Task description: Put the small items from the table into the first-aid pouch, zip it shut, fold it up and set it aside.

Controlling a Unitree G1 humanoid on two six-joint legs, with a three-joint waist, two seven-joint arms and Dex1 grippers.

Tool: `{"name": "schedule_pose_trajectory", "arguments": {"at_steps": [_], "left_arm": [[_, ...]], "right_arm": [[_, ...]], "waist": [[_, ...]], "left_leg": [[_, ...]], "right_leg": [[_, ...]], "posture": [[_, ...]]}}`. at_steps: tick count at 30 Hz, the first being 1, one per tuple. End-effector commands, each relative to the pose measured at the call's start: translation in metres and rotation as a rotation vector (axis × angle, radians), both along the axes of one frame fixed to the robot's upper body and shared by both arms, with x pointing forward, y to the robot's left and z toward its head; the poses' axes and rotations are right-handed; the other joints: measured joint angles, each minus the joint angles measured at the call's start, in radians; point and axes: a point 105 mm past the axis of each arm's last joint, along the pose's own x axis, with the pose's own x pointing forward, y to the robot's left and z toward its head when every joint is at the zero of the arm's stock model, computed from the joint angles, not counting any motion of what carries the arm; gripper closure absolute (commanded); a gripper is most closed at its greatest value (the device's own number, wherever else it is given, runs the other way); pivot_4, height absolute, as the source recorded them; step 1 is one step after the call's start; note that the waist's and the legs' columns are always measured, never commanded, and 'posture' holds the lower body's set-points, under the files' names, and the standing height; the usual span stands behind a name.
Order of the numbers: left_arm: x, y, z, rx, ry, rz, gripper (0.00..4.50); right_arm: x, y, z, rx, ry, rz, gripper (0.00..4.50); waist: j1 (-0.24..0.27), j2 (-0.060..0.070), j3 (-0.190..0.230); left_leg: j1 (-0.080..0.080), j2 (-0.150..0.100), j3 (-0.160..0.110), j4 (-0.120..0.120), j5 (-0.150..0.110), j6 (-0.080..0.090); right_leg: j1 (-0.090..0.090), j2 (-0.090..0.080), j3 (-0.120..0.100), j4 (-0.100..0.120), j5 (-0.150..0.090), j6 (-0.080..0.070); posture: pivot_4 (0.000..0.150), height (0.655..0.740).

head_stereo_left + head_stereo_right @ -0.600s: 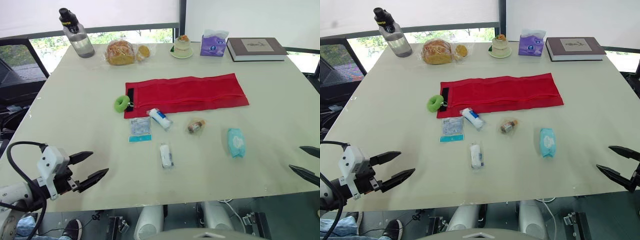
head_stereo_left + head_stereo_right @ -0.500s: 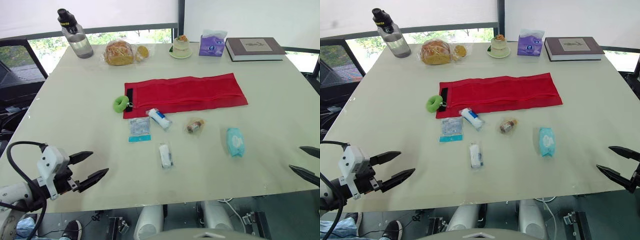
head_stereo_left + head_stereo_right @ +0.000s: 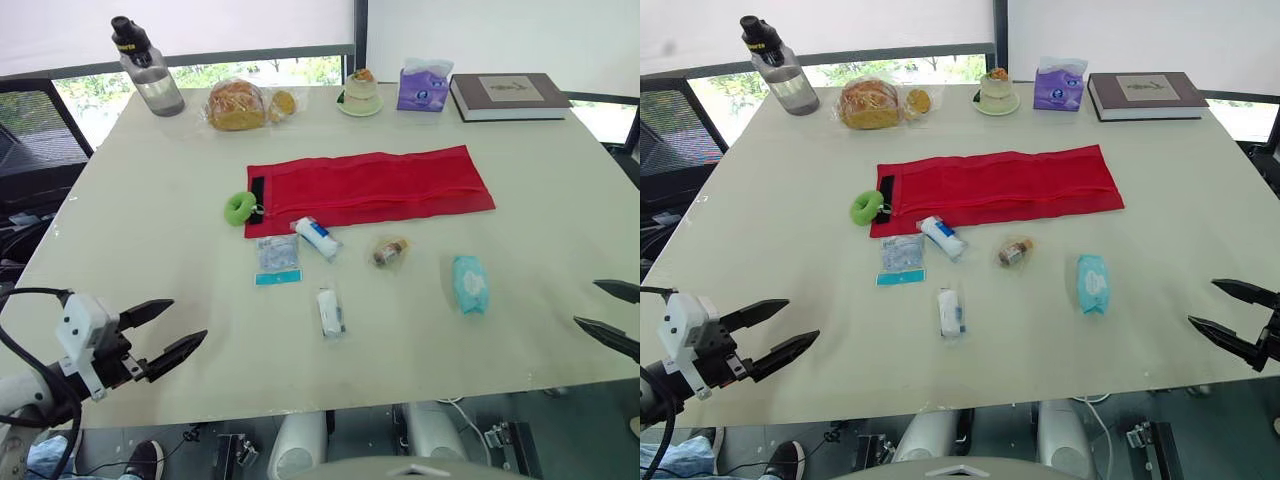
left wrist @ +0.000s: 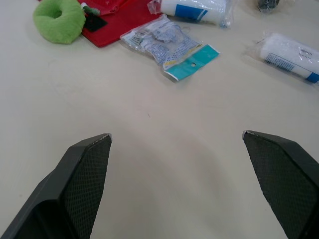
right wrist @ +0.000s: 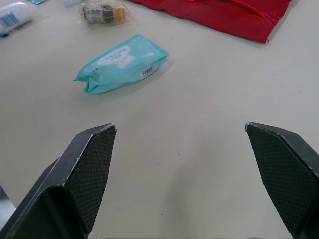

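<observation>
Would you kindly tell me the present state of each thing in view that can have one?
left gripper: open, empty
right gripper: open, empty
red pouch: unfolded, lying flat; whether its zip is open cannot be told
wipes pack: lying loose, outside the pouch
white tube: lying loose, outside the pouch
water bottle: upright, capped
book: closed, lying flat
</observation>
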Motion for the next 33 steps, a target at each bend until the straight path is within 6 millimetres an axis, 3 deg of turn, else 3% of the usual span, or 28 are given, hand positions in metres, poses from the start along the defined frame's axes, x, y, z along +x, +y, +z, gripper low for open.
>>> {"name": "schedule_pose_trajectory", "arguments": {"at_steps": [1, 4, 8, 16, 21, 33], "left_arm": [[0.006, 0.004, 0.007, -0.027, -0.014, 0.014, 0.00], [0.017, 0.003, 0.006, -0.068, 0.016, 0.032, 0.00], [0.056, -0.014, 0.011, -0.193, 0.076, 0.033, 0.00], [0.096, -0.034, 0.013, -0.299, 0.216, 0.031, 0.00], [0.113, -0.044, 0.008, -0.367, 0.333, 0.046, 0.00], [0.134, -0.070, 0.001, -0.530, 0.531, 0.048, 0.00]], "right_arm": [[0.004, 0.015, 0.017, 0.004, -0.067, 0.053, 0.09], [0.011, 0.034, 0.031, 0.040, -0.108, 0.087, 0.09], [0.013, 0.088, 0.049, 0.097, -0.140, 0.238, 0.09], [0.012, 0.136, 0.065, 0.114, -0.165, 0.326, 0.09], [0.012, 0.154, 0.074, 0.121, -0.205, 0.354, 0.09], [0.010, 0.185, 0.098, 0.120, -0.281, 0.403, 0.09]], "waist": [[0.000, 0.000, 0.000], [0.000, 0.000, 0.000], [0.004, 0.000, 0.000], [0.001, -0.002, 0.001], [-0.001, -0.003, 0.002], [0.000, -0.004, 0.002]], "left_leg": [[0.000, 0.000, 0.000, 0.000, 0.000, 0.000], [0.000, 0.000, 0.000, 0.000, 0.000, 0.000], [0.000, 0.000, 0.000, 0.000, 0.000, 0.000], [-0.002, -0.002, -0.004, 0.002, 0.000, 0.000], [-0.002, -0.002, -0.005, 0.003, 0.000, 0.000], [-0.002, -0.003, -0.006, 0.004, 0.000, 0.000]], "right_leg": [[0.000, 0.000, 0.000, 0.000, 0.000, 0.000], [0.000, 0.000, 0.000, 0.001, 0.000, 0.000], [0.000, 0.001, 0.000, 0.002, 0.000, 0.000], [0.000, 0.004, -0.002, 0.005, 0.002, 0.001], [0.000, 0.006, -0.002, 0.005, 0.003, 0.005], [0.001, 0.006, -0.002, 0.006, 0.006, 0.004]], "posture": [[0.150, 0.7400], [0.150, 0.7400], [0.150, 0.7400], [0.150, 0.7400], [0.150, 0.7400], [0.150, 0.7400]]}}
